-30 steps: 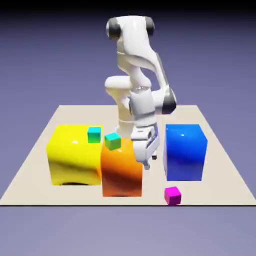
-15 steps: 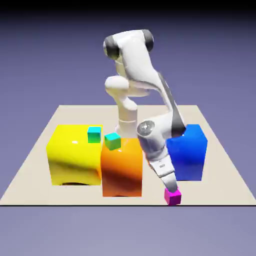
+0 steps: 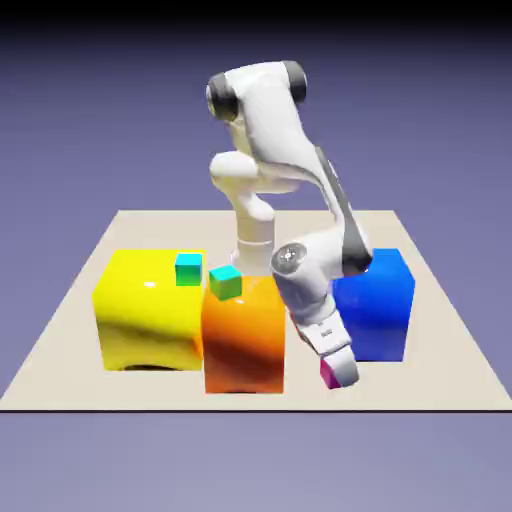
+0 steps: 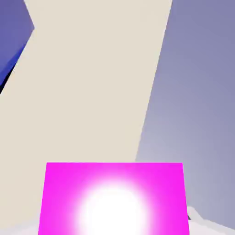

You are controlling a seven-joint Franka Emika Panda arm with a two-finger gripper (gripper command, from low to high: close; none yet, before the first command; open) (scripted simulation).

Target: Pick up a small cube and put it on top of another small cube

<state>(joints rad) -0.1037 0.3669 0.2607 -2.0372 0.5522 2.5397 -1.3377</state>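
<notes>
Magenta cube, glossy and flat-faced, sits pinched between the fingers of the gripper, just in front of the shiny blue block, low over the matte beige tabletop.

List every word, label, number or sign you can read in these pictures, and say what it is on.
None: no readable text in either view.
The magenta cube, cyan cube, green cube, the big yellow, orange and blue blocks and the white arm show plain surfaces.
</notes>
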